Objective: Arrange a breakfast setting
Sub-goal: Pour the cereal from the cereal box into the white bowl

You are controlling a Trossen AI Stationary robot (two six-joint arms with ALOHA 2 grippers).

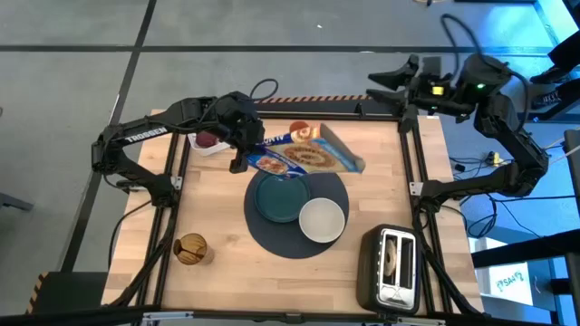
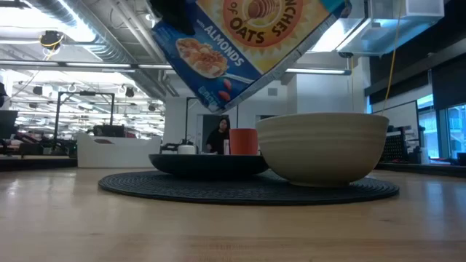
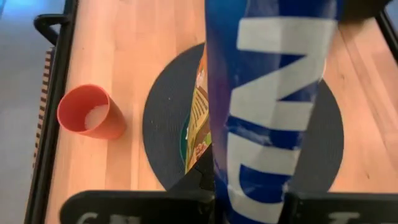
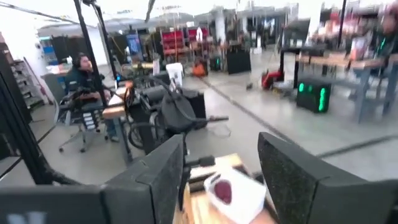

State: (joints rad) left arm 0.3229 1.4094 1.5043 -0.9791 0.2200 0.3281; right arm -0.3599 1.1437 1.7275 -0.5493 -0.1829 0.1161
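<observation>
My overhead feed is evenly lit, with soft shadows under the arms and a blue glow at the far right corner. At table height, ceiling strip lights glare behind the cereal box [image 2: 247, 44]; the white bowl [image 2: 322, 148] is sharp, the near tabletop [image 2: 218, 225] soft. Left wrist feed: box blurred (too close). Right wrist feed is smeared throughout, its background bright and washed out.

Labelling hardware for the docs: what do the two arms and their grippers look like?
Both are matte black, tubular, jointed arms. The left arm carries white "TROSSEN" lettering on its upper link; its gripper is black and blocky. The right arm has a lit green indicator near its wrist and dark cables trailing off beside it. The right gripper has two flat, wide, dark fingers with a finely textured surface.
</observation>
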